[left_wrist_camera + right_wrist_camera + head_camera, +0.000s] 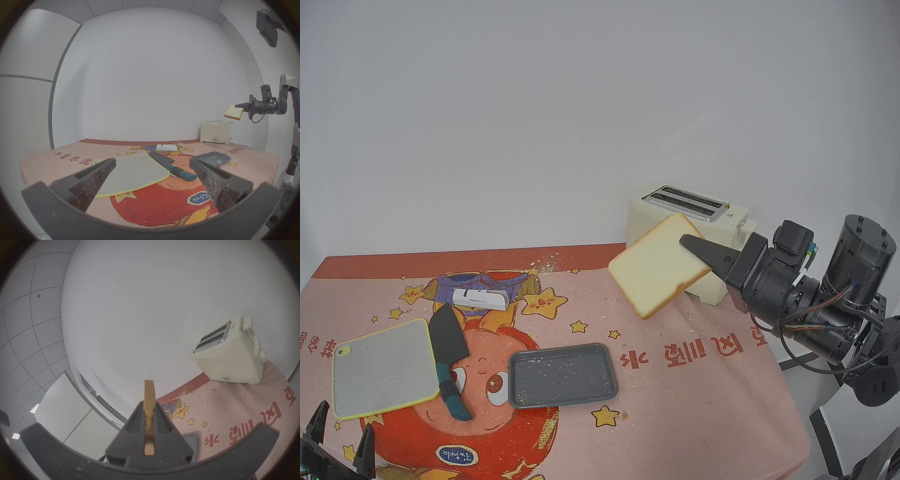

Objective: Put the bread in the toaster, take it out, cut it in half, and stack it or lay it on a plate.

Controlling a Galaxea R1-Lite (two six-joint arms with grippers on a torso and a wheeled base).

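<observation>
My right gripper is shut on a slice of bread, holding it in the air in front of the cream toaster at the table's back right. The wrist view shows the bread edge-on between the two fingers, with the toaster and its two empty slots off to one side. From the left wrist view the bread hangs above the toaster. My left gripper is open and empty near the table's front left corner. A grey plate lies mid-table.
A pale cutting board lies at the front left, with a dark cleaver with a teal handle beside it. A small white box sits behind them. Crumbs are scattered near the toaster. The table edge runs close on the right.
</observation>
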